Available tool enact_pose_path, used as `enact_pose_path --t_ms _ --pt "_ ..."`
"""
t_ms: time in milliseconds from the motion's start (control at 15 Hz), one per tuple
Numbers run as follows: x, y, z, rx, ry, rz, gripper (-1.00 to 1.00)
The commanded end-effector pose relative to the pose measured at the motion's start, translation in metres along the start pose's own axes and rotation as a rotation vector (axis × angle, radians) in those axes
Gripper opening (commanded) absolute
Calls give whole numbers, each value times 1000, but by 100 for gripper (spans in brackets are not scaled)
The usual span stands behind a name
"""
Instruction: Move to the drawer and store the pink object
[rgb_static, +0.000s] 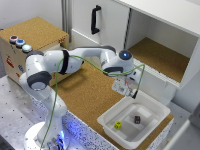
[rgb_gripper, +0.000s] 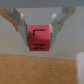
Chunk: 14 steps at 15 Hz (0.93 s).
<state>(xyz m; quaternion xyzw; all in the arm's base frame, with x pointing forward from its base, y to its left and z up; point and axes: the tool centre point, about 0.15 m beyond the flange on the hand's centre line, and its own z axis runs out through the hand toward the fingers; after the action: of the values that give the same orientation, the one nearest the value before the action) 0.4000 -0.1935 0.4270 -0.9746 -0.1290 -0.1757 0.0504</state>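
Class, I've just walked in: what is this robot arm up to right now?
The arm's gripper is shut on a pink cube with black markings, held in the air above the cork surface. In the exterior view it hangs above a white bin holding two small dice. The cork-topped box stands at that view's left, behind the arm; its drawer front is not visible.

Bright, even light; both pics blurry

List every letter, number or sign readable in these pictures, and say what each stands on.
"L" and "N": black letters on the pink cube held in the gripper.
Red marks on the wooden box front: too blurred to read.
Dice in the white tray: marks too small.
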Motion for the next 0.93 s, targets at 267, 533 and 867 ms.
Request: enact_pose_path --t_ms 267,533,867 --pt "42 -225 2 7 -42 -276 -100" --pt "44 -308 3 55 -66 -467 -100" --pt "37 -400 21 130 -158 -717 -100"
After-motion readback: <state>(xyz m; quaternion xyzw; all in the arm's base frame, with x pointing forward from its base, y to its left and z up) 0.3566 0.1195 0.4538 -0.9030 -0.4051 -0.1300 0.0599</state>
